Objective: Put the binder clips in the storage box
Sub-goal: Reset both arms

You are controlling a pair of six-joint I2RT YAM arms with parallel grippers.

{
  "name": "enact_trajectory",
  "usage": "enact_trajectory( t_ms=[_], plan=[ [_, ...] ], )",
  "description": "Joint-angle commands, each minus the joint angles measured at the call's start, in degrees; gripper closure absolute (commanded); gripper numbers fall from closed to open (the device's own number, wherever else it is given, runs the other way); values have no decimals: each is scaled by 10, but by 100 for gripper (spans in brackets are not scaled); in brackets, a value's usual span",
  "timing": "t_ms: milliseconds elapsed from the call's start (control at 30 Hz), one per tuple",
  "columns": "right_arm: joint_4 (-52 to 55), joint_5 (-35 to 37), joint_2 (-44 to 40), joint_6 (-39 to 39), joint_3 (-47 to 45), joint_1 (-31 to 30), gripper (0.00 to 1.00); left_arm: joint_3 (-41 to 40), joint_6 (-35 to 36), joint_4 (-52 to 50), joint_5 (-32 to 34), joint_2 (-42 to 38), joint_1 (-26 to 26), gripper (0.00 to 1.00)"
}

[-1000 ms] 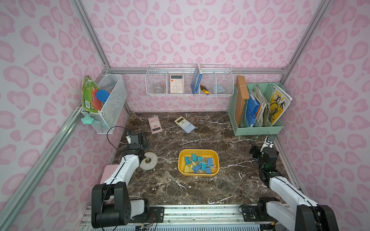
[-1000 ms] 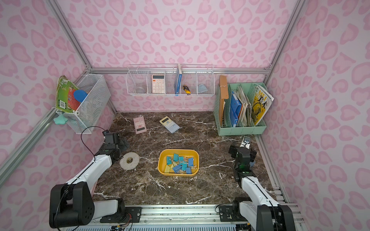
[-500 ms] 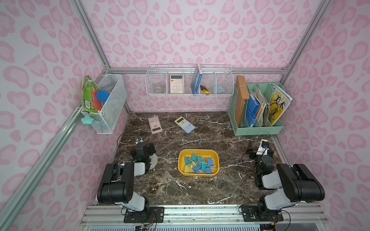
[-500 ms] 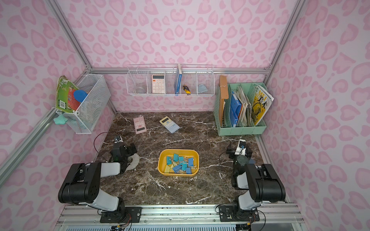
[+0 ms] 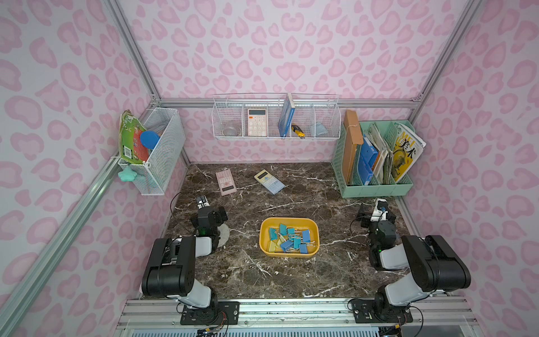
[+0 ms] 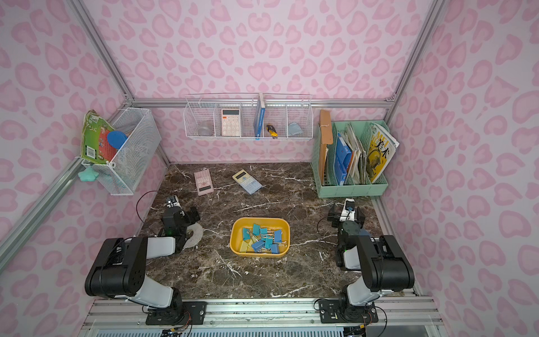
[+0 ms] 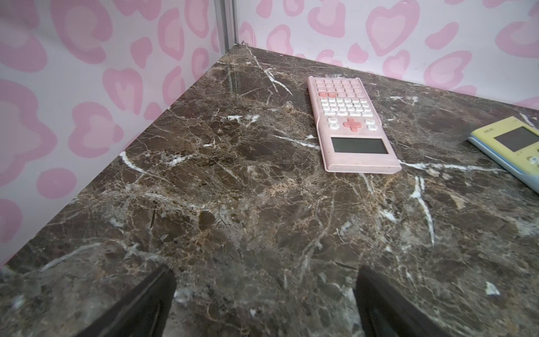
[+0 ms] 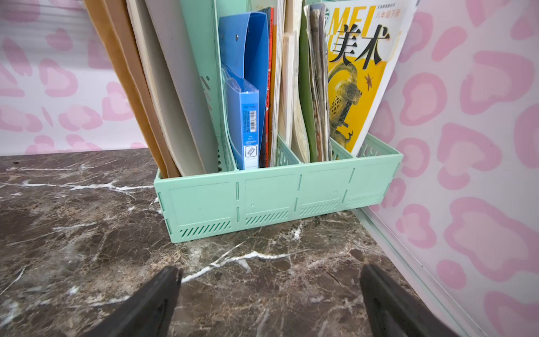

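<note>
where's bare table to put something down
Widest: the marble in front of the box, to the rail. Also bare: between box and pink calculator, and from blue calculator to the organizer. Crowded: the box, full of clips, and both side edges, where the left arm and right arm sit.

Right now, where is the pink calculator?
In both top views the pink calculator lies flat on the marble table, back left, just left of the yellow-and-blue calculator and ahead of the left end effector.
</note>
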State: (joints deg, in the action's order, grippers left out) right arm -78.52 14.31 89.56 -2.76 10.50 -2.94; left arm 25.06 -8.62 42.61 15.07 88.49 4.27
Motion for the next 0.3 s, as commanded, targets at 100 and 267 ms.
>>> enact_trajectory(
  t_ms=[100,267],
  plan=[
    [-22,4,3,5,-1,-1,0,0,5,18,-3,-2,0,1],
    [-24,5,4,5,-1,-1,0,0,6,18,-3,-2,0,1]
  ],
)
